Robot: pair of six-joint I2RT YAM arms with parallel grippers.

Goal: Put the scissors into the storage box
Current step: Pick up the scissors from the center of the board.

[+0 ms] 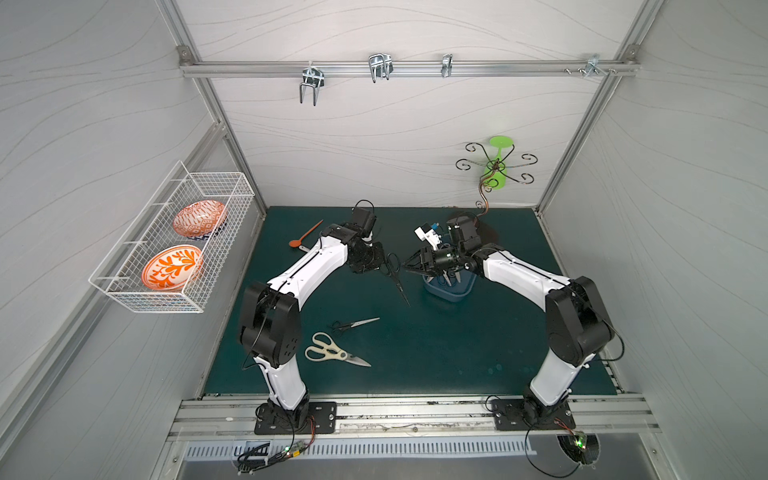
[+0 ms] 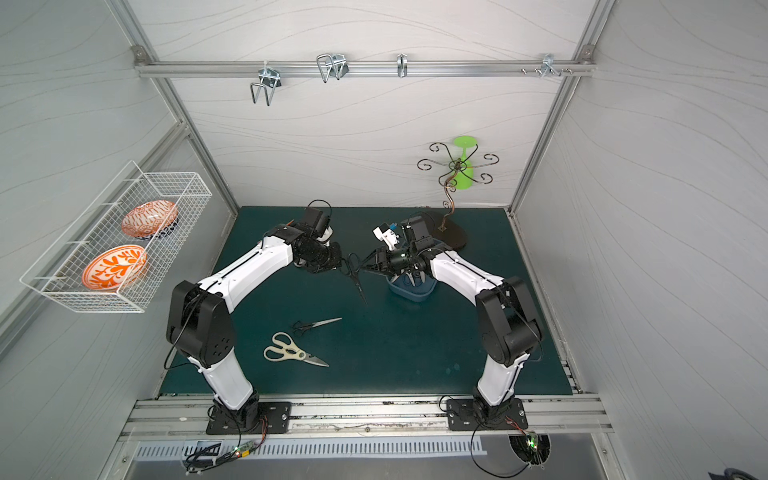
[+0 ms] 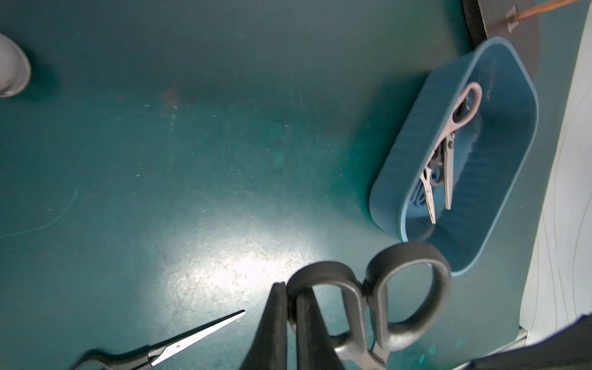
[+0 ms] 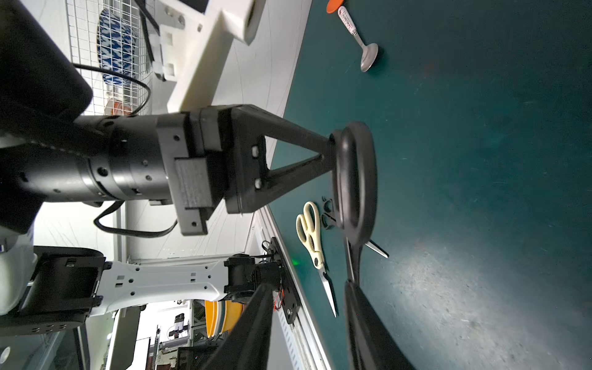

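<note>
My left gripper (image 1: 381, 266) (image 3: 290, 288) is shut on one handle loop of a black-handled pair of scissors (image 1: 395, 276) (image 2: 355, 276) (image 3: 407, 288) (image 4: 355, 179), which hangs above the mat with its blades pointing down. My right gripper (image 1: 409, 266) (image 4: 306, 286) faces it, open and holding nothing; the blades end close to one of its fingertips (image 4: 352, 288). The dark blue storage box (image 1: 453, 293) (image 2: 413, 293) (image 3: 400, 153) sits under the right wrist and holds pink-handled shears (image 3: 464, 109) among others. A small black pair (image 1: 353, 325) (image 3: 192, 339) and cream shears (image 1: 332, 352) (image 4: 309, 234) lie on the mat.
An orange spoon (image 1: 306, 234) and a metal spoon (image 4: 368, 54) lie at the back left of the green mat (image 1: 436, 353). A wire stand with a green glass (image 1: 496, 166) rises behind the box. The white wire basket (image 1: 137, 266) with bowls hangs on the left wall.
</note>
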